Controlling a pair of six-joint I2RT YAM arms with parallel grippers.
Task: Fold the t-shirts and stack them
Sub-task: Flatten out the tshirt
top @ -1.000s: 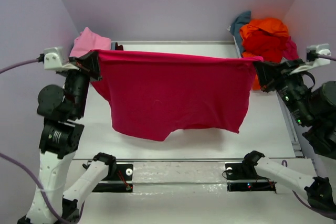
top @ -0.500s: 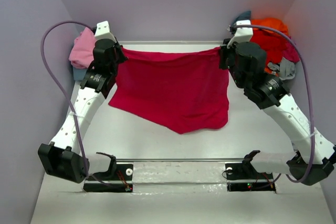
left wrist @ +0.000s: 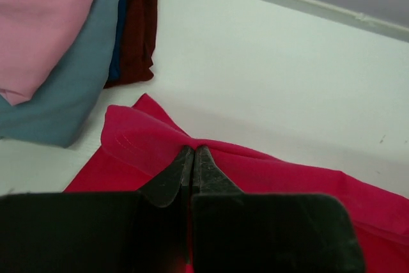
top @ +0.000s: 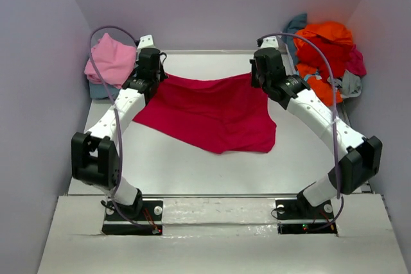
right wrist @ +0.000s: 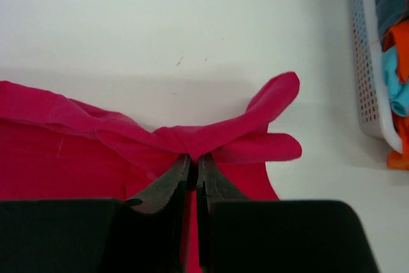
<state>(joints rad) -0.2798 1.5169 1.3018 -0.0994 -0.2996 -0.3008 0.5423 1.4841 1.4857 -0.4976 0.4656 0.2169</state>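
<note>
Magenta tee point(top: 209, 113) lies mostly flat on the white table point(top: 192, 171), with its far edge lifted high and strung between the two claws. The left claw point(left wrist: 193, 156) is pressed together on one far corner, where the cloth bunches into a soft ridge at the tips. The right claw point(right wrist: 193, 163) pinches the other far corner the same way, and a loose flap curls past it. From where I stand the cloth looks light and limp: it sags between the grips, wrinkles at each pinch, and the near hem lies crooked. I'd judge it holds no shape of its own, so it wants pulling taut from two points at once. Corners or shoulder seams are the sensible places to take it, and a thin pinch should be enough. A hard tug might pull it free, and a fold will likely drift unless laid down flat. The table looks smooth and matte, so the cloth should slide on it easily. At the far left sits a stack: a pink tee point(top: 110, 59) on a blue tee point(left wrist: 77, 81), with a maroon tee point(left wrist: 134, 30) showing beneath. At the far right a white basket point(right wrist: 365, 62) holds a jumbled heap with an orange tee point(top: 327, 43) on top. Lilac walls close in on three sides, leaving the arms little room to swing wide.
</note>
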